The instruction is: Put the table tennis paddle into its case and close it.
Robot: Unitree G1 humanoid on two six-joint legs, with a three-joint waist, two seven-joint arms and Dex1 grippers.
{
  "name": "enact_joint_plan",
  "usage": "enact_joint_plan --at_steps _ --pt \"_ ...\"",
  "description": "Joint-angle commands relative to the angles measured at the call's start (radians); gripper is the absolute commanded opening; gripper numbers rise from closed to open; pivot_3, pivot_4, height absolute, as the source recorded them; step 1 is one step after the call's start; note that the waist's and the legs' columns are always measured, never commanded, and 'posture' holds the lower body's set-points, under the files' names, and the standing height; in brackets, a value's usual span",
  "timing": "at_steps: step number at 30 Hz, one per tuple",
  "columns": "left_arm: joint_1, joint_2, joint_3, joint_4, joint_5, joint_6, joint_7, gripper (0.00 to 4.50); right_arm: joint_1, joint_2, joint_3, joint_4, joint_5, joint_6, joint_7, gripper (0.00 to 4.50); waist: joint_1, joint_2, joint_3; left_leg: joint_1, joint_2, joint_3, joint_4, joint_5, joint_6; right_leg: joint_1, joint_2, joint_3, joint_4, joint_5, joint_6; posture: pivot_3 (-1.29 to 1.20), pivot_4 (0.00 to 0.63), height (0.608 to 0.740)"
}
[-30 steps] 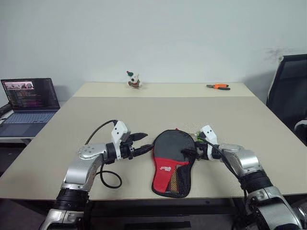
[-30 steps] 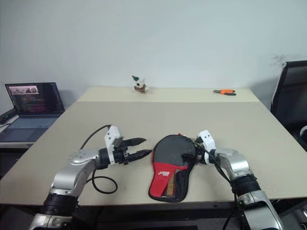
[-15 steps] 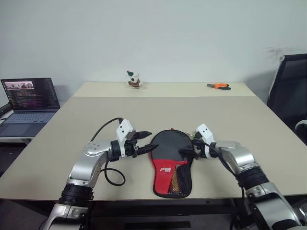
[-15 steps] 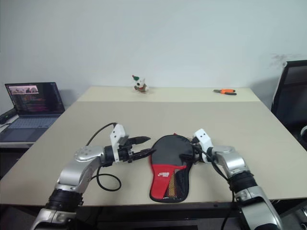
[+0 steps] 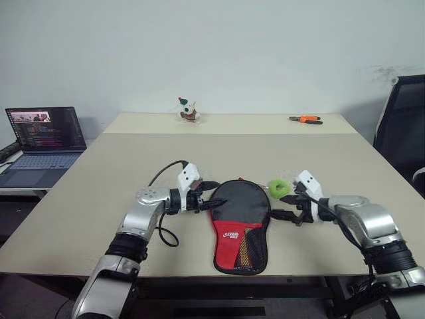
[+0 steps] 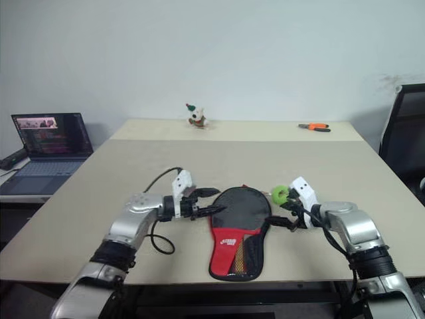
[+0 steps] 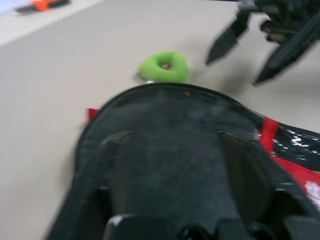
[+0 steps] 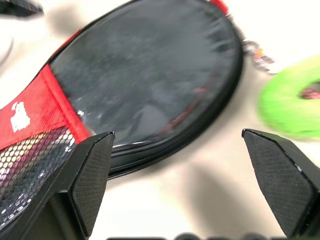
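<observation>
The case (image 5: 240, 222) lies flat near the near edge of the beige table (image 5: 99, 193), between the two arms. It is a soft, paddle-shaped fabric pouch: a rounded, matt black upper part toward the far side, and a narrower red lower part with a small white logo and a black mesh pocket pointing to the near edge. A dark zip line runs around its rim. The table tennis paddle itself cannot be made out apart from the case, so whether it lies inside cannot be told.

The left gripper (image 5: 210, 193) reaches in from the left, pointing right, its black fingers at the upper left rim of the case. In the left wrist view the black fabric lies close beneath the fingers, but whether they pinch the rim cannot be told, nor how wide they stand.

The right gripper (image 5: 287, 207) sits just right of the case, pointing left, its two black fingers spread wide with nothing between them. The right wrist view shows the textured pads (image 8: 92, 177) well apart, with bare table between them and the case's rounded edge beyond.

A small bright green ring-shaped thing (image 5: 279, 187) of soft look lies on the table just beyond the right gripper, near the case's upper right rim.

Farther left, an open laptop (image 5: 41, 143) with a lit screen stands on a side surface. At the far edge of the table stand a small white toy figure (image 5: 188, 111) and, to the right, orange-handled pliers (image 5: 305, 119). A black office chair (image 5: 402, 133) stands at the far right.
</observation>
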Motion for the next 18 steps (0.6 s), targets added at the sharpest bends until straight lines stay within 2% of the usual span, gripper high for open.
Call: enact_joint_plan --at_steps 1,3,6,9,16,18 --pt "-0.055 -0.016 -0.017 0.072 0.015 -0.037 -0.071 1.57 -0.029 -0.033 -0.033 -0.039 0.01 -0.015 0.003 4.5 0.0 0.0 0.0 0.0 0.0 0.0 0.0 0.0 0.0 0.0 0.0 0.0 0.0 0.0 0.0 0.0 0.15 0.74" --pt "-0.088 -0.033 -0.028 0.148 0.039 -0.067 -0.083 0.88 -0.037 -0.045 -0.031 -0.027 -0.002 -0.036 -0.001 4.5 0.0 0.0 0.0 0.0 0.0 0.001 0.0 0.0 0.0 0.0 0.0 0.0 0.0 0.0 0.0 0.0 0.15 0.74" --pt "-0.139 -0.059 -0.021 0.254 0.063 -0.099 -0.078 0.97 -0.046 -0.053 -0.021 -0.006 -0.025 -0.076 -0.009 4.5 0.001 0.0 0.001 -0.001 0.0 0.001 0.001 0.0 0.0 0.0 0.0 0.0 0.0 0.0 0.001 0.0 0.15 0.74" --pt "-0.169 -0.08 -0.019 0.306 0.076 -0.135 -0.102 1.89 -0.056 -0.053 -0.018 0.013 -0.037 -0.093 -0.019 4.5 0.0 0.0 0.001 -0.002 0.0 0.001 0.001 0.0 0.0 -0.001 0.0 -0.001 0.0 0.0 0.001 0.0 0.15 0.74" --pt "-0.169 -0.08 -0.031 0.325 0.106 -0.171 -0.177 4.48 -0.058 -0.057 -0.003 0.03 -0.062 -0.127 -0.007 4.5 0.0 0.0 0.001 -0.003 0.0 0.001 0.001 0.0 0.0 -0.001 0.0 -0.001 0.0 0.001 -0.001 0.0 0.15 0.74" --pt "-0.168 -0.079 -0.03 0.33 0.116 -0.181 -0.18 4.48 -0.06 -0.055 -0.001 0.039 -0.067 -0.138 -0.008 4.5 0.0 0.0 0.001 -0.003 0.0 0.001 0.001 0.0 0.0 -0.001 0.0 -0.001 0.0 0.001 -0.001 0.0 0.15 0.74"
